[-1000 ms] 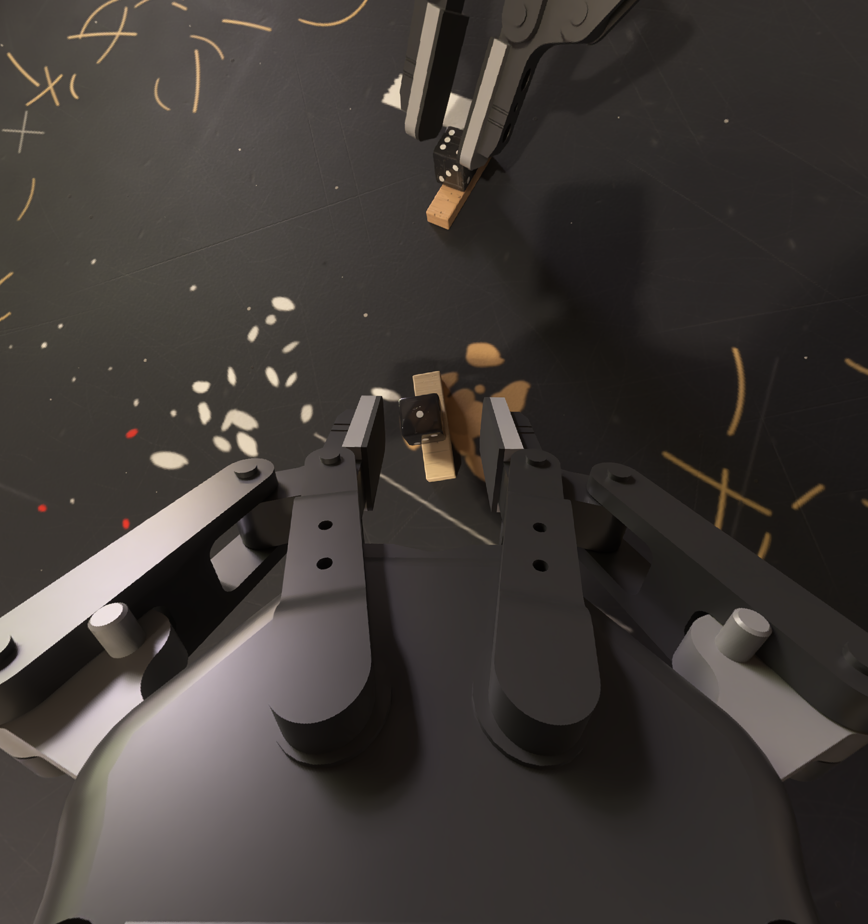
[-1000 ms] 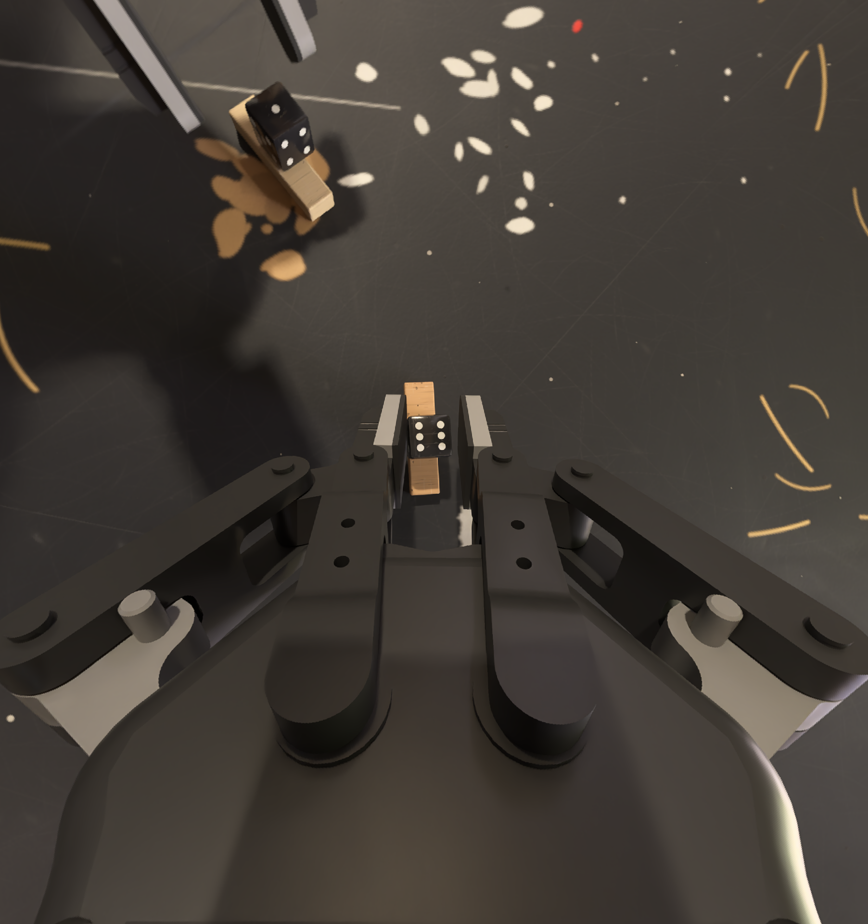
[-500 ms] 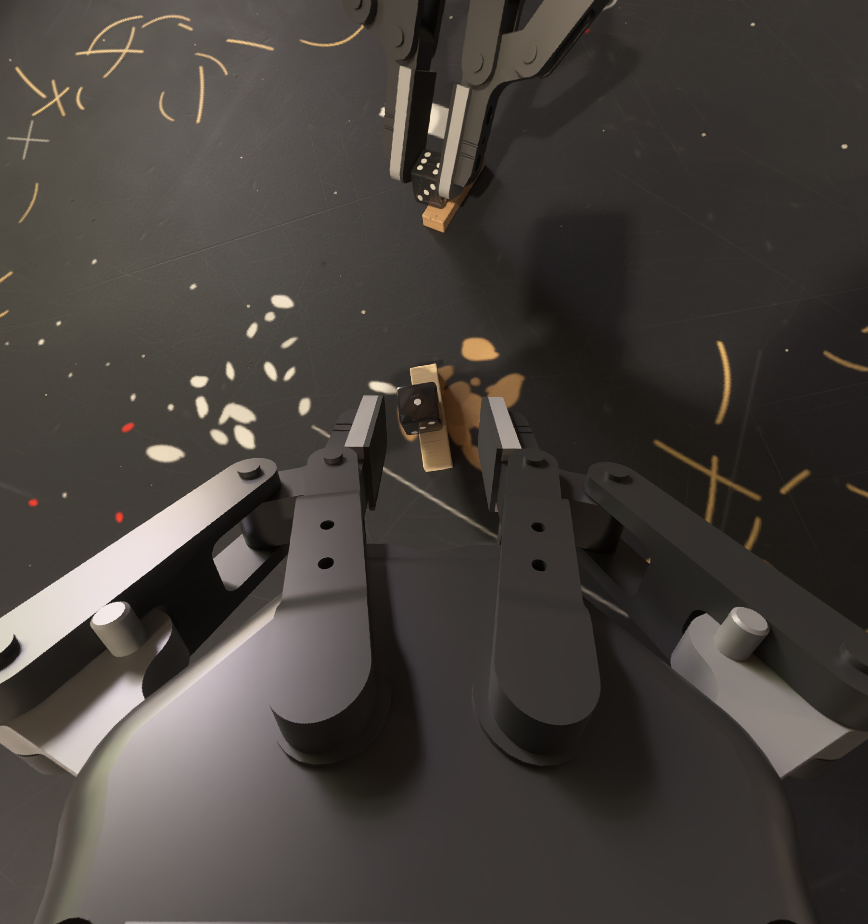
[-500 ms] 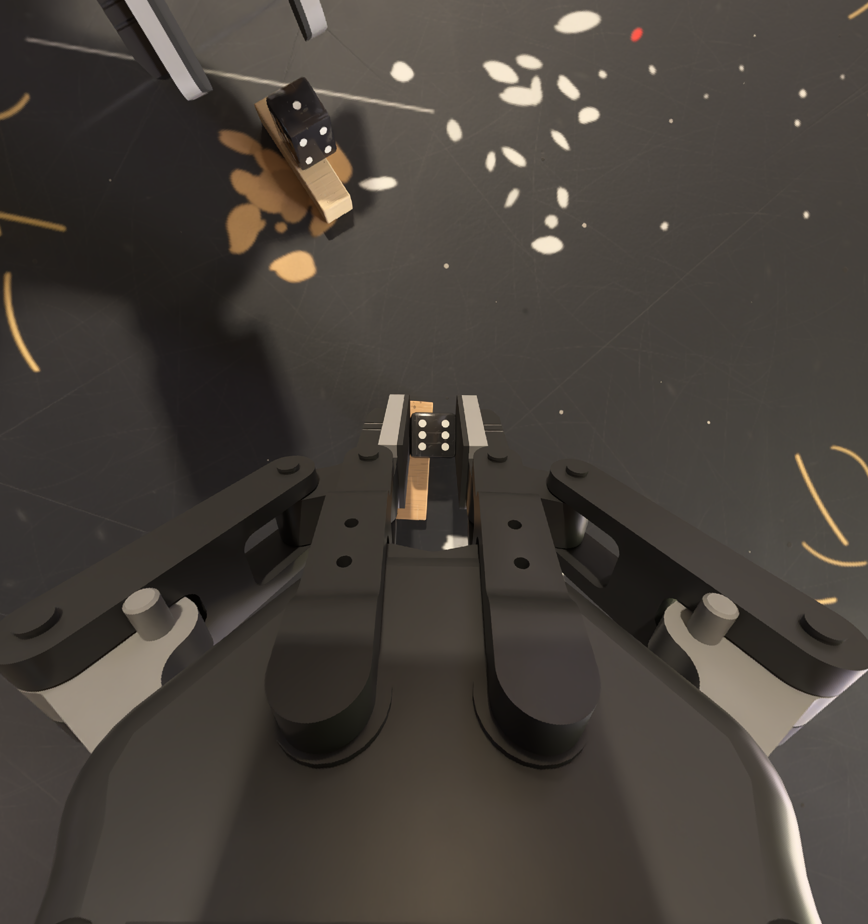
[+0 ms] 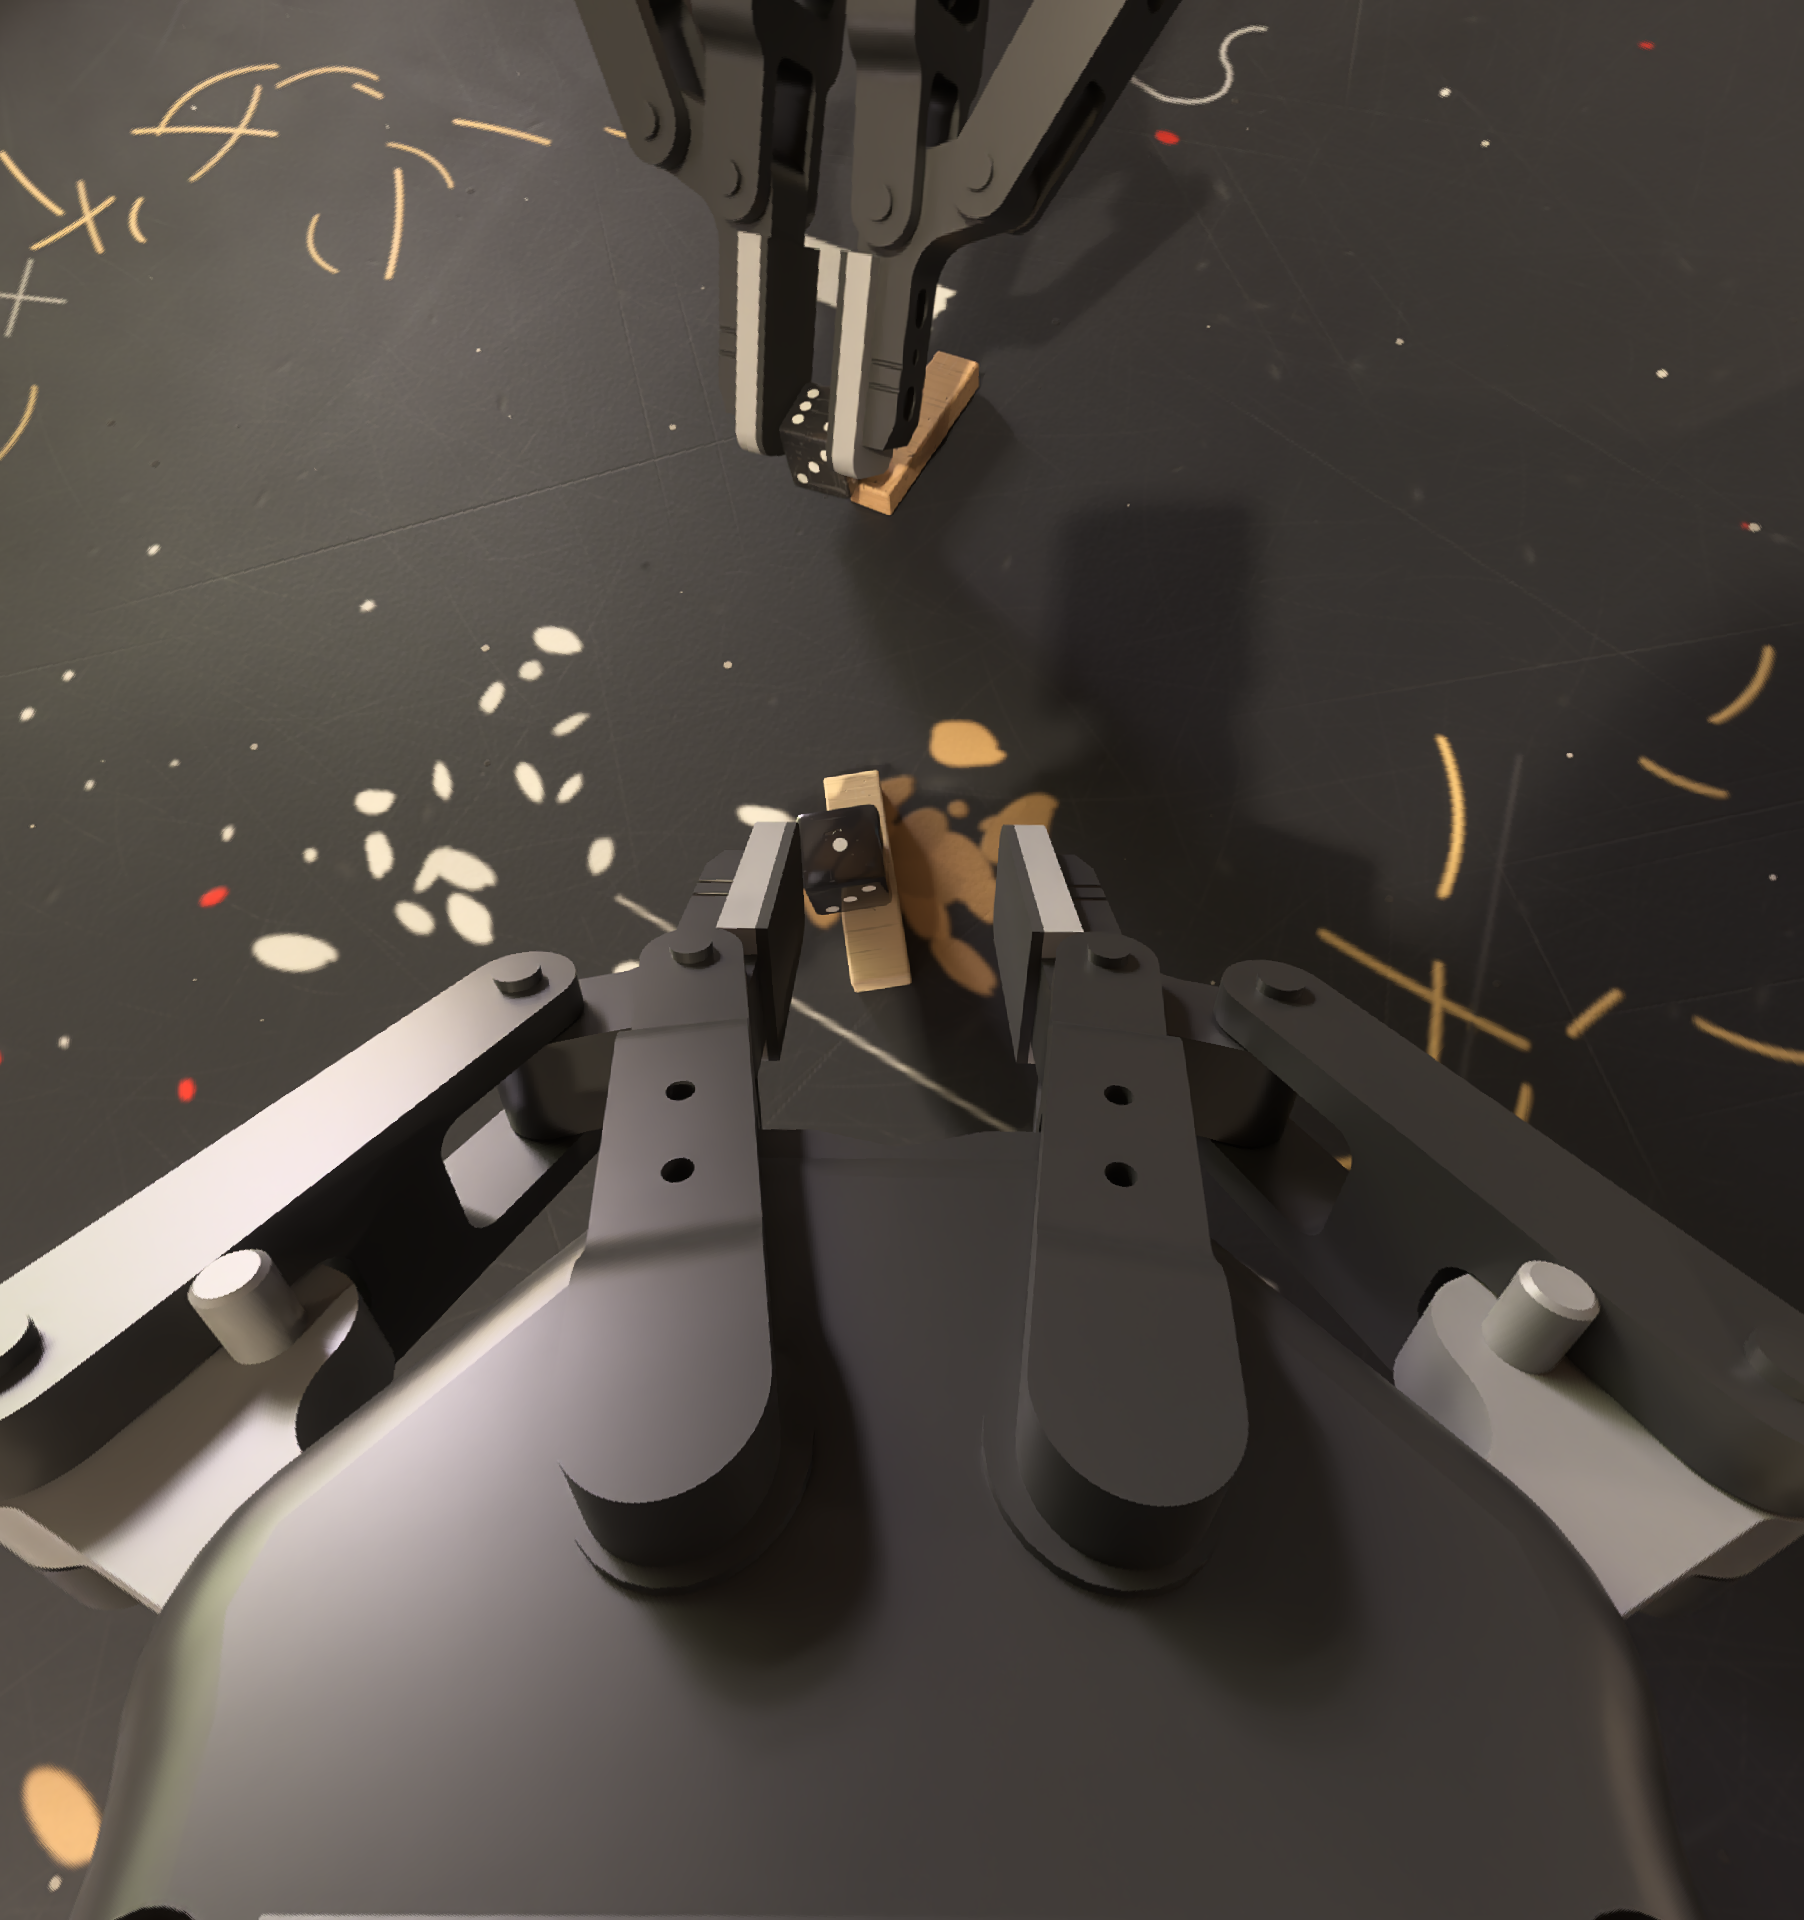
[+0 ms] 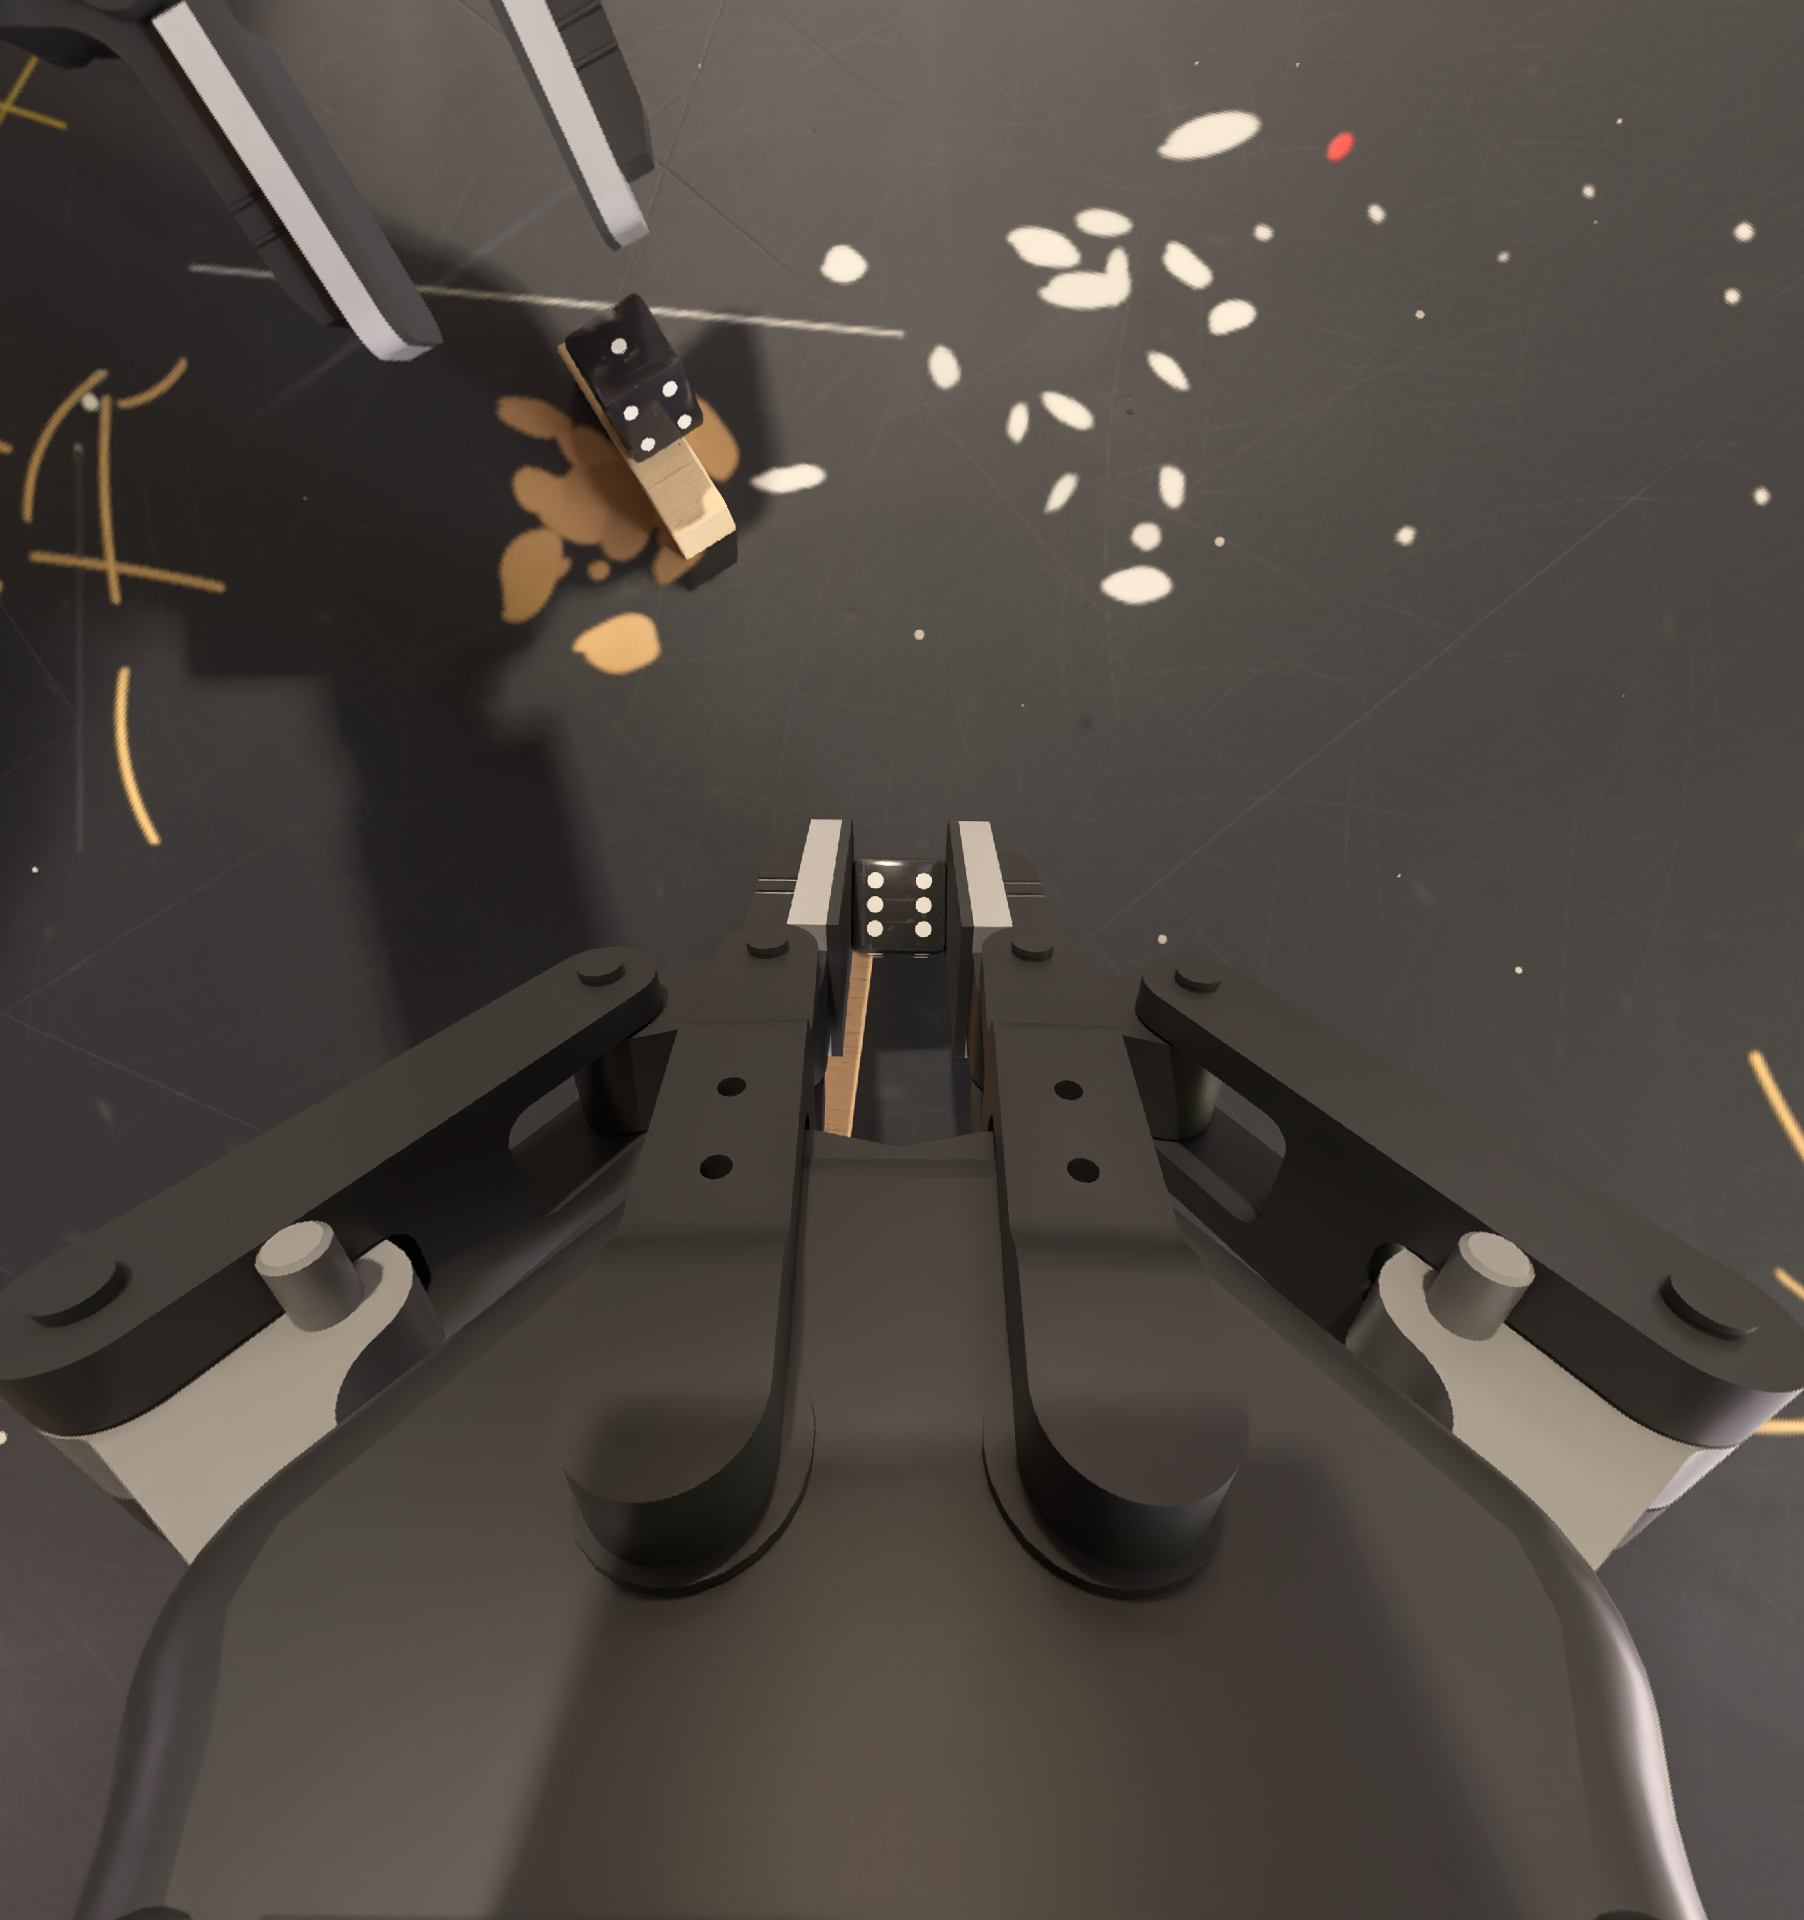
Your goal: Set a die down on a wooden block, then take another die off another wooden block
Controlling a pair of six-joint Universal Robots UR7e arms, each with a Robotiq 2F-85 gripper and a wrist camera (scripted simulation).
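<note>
In the left wrist view, my left gripper [image 5: 898,883] is open. A black die [image 5: 844,857] rests on a pale wooden block [image 5: 872,935] that lies between and beyond its fingertips, closer to the left finger. Farther off, my right gripper [image 5: 810,416] is shut on a second black die [image 5: 810,449] at the near end of an orange-brown wooden block [image 5: 924,431]. In the right wrist view, my right gripper [image 6: 899,883] grips that die [image 6: 899,906]. Only a sliver of its block [image 6: 848,1039] shows under the fingers. The other die [image 6: 643,390] sits on the pale block [image 6: 690,504].
The dark tabletop [image 5: 1397,520] is marked with cream flecks [image 5: 441,862], tan scribbles and tan blotches [image 5: 955,862]. My left gripper's fingers [image 6: 295,208] hang at the top left of the right wrist view, above the pale block.
My right gripper has moved with its die to the near end of the orange-brown block, which now lies back under its fingers. My left gripper has stayed open by the pale block.
</note>
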